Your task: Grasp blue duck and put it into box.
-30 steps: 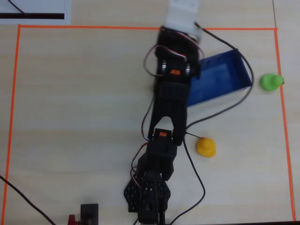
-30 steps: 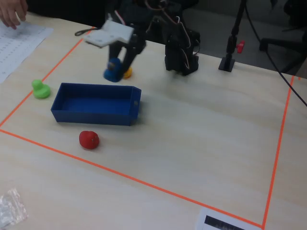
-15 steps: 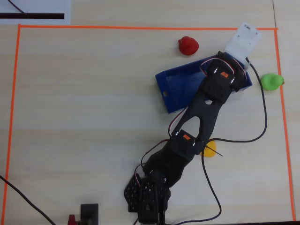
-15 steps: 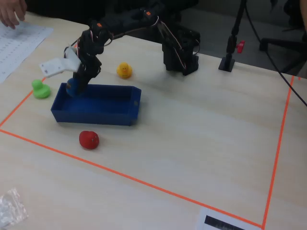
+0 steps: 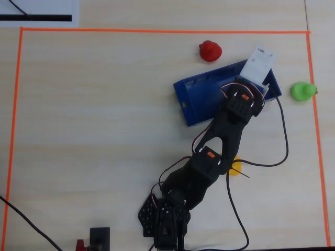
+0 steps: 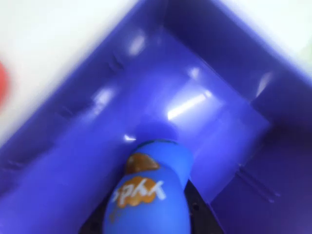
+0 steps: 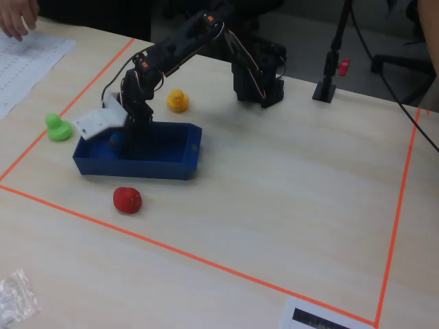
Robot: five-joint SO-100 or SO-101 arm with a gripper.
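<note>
The blue duck fills the bottom of the wrist view, with an orange patch on it and dark jaws pressed against both its sides. My gripper is shut on it and reaches down inside the box, near its left end in the fixed view. Only a sliver of the blue duck shows there behind the near wall. In the wrist view the box spreads out just below the duck, floor and corner walls close. From overhead, the white wrist mount hides both jaws and duck over the box.
A red duck lies in front of the box, a green duck off its left end, and a yellow duck behind it. Orange tape borders the work area. Cables trail beside the arm. A hand and paper sit far left.
The arm swung from the middle of the table to the box, then lowered the gripper with the blue duck from above the box's end wall down inside it.
</note>
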